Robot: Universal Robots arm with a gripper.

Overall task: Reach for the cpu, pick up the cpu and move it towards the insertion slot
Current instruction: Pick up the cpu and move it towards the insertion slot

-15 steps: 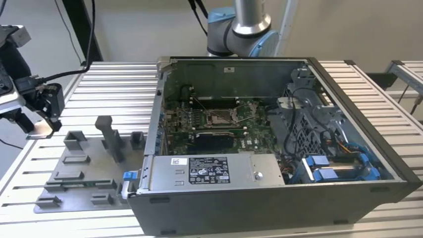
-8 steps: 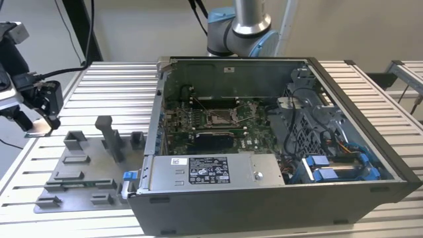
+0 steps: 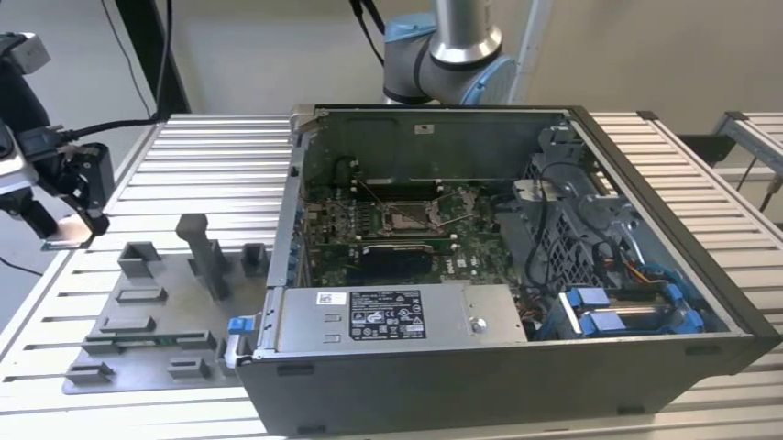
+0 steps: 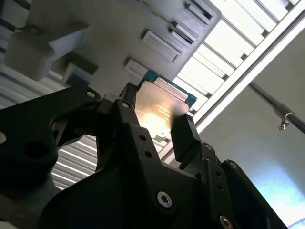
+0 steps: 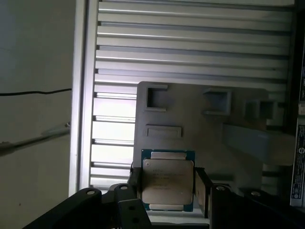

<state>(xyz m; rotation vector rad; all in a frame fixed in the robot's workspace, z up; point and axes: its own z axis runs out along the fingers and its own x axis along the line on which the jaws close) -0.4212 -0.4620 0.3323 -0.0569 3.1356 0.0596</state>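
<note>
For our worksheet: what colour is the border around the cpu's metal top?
The cpu has a teal border, clearest in the first wrist view.

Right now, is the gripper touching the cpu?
Touching. The first wrist view shows the fingers of the gripper pressed against opposite edges of the cpu, no gap.

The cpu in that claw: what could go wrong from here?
1. The gripper pinches the cpu by just two opposite edges, so it might slip or tilt.
2. The insertion slot sits deep inside the computer case, so the arm could clip its wall on the way in.
</note>
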